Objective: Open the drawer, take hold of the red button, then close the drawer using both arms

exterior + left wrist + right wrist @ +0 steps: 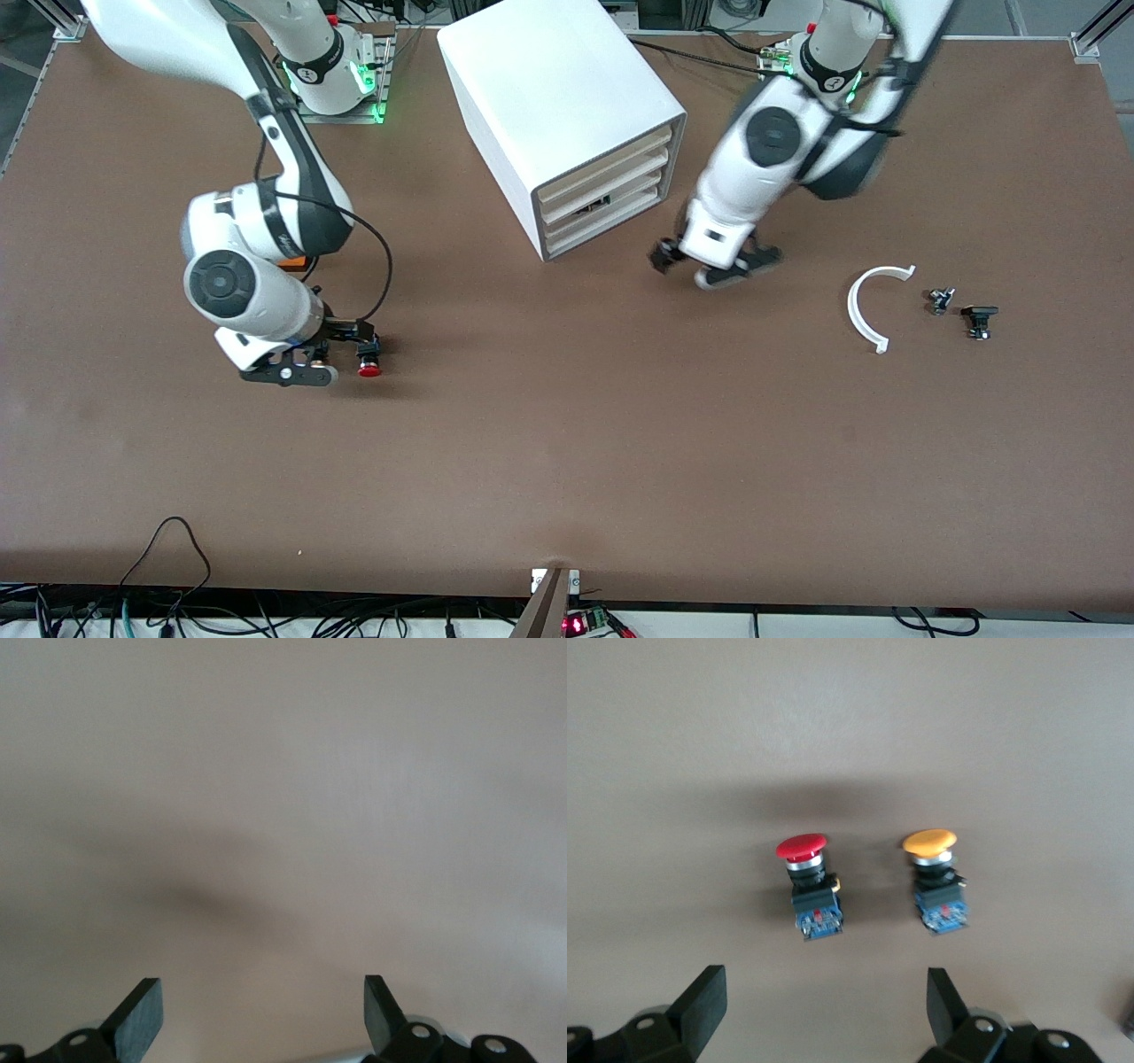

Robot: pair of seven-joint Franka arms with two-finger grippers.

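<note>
The white cabinet [567, 97] stands at the back middle of the table. Its four stacked cream drawers look shut, but a lower drawer [602, 221] shows a dark gap. The red-capped button [369, 363] lies on its side on the table toward the right arm's end. My right gripper [332, 354] is raised beside it and open. In the right wrist view the red button [808, 886] lies just ahead of the open right gripper [824, 992], with an orange-capped button [937, 881] beside it. My left gripper [709, 266] is raised near the cabinet's front. It is open and empty in the left wrist view [263, 1001], over bare table.
An orange box [292, 261] peeks out under the right arm. A white curved piece [873, 306] and two small black parts [941, 299] [979, 321] lie toward the left arm's end. Cables hang along the table's front edge.
</note>
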